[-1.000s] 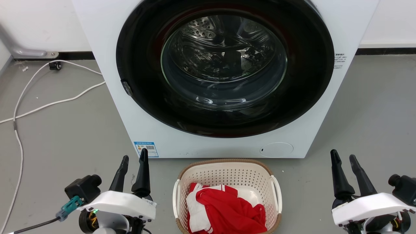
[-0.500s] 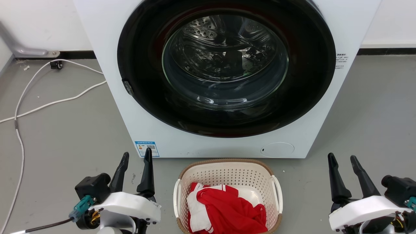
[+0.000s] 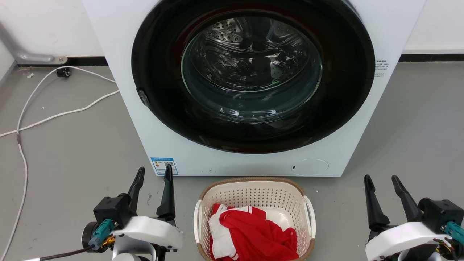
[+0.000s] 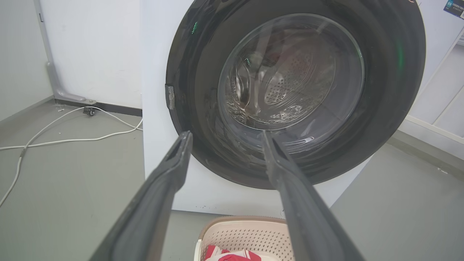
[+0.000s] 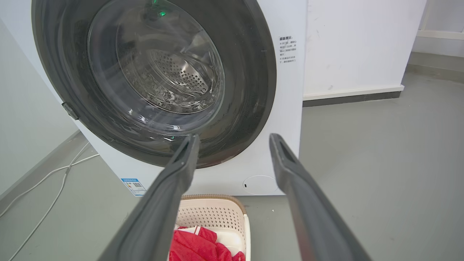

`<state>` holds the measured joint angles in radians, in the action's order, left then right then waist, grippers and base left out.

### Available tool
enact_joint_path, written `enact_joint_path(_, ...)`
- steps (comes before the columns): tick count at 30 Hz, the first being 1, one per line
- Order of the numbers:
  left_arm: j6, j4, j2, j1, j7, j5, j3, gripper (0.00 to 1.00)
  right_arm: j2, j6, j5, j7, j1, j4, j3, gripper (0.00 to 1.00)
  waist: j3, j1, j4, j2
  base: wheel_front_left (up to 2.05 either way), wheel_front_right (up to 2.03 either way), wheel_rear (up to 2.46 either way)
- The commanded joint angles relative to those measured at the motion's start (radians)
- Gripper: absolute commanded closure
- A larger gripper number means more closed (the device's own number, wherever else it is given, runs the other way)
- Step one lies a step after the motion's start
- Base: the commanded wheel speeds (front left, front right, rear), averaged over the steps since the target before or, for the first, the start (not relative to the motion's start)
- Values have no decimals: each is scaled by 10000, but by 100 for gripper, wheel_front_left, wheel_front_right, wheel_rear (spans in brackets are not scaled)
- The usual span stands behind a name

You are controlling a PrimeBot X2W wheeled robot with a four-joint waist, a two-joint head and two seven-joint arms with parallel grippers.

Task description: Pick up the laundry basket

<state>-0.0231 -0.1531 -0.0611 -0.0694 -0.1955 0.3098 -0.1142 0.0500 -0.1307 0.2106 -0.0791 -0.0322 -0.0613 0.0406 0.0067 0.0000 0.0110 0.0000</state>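
both open and empty in the head view, the left end effector [image 3: 154, 169] and right end effector [image 3: 381, 178] flank the laundry basket [image 3: 253, 180], on the floor [image 3: 72, 152] before the washing machine [image 3: 348, 152]; the left has edged inward since a second ago. left wrist view: the basket's far end at the bottom edge. right wrist view: a blue sticker [image 5: 132, 185] and printed notice [image 5: 287, 49], unreadable.

Left hand [image 3: 154, 168], right hand [image 3: 380, 177], jaws apart

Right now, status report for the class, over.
Left gripper, right gripper open, empty. Laundry basket on floor between them, untouched. Washing machine close behind it.
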Motion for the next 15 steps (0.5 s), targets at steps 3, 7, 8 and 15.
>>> enact_joint_path(3, 19, 26, -48, -110, -119, -306, -33, 0, 13, 0, -382, -62, -45, 135, 4, 0, -1, 0, 6, 0, 0, 0, 0)
enact_joint_path(7, -71, -15, -32, -93, -229, -713, -81, 0, 12, 0, -865, -98, -98, 167, -47, 0, 4, 0, 12, 0, 0, 0, 0)
enact_joint_path(8, -72, -28, -29, -95, -259, -784, -86, 0, 11, 0, -943, -109, -106, 173, -54, 0, 8, 0, 14, 0, 0, 0, 0)
enact_joint_path(15, -79, -149, -3, -129, -400, -1301, -159, 0, 10, 1, -1355, -140, -140, 154, -62, 0, 30, 0, 49, 0, 0, 0, 0)
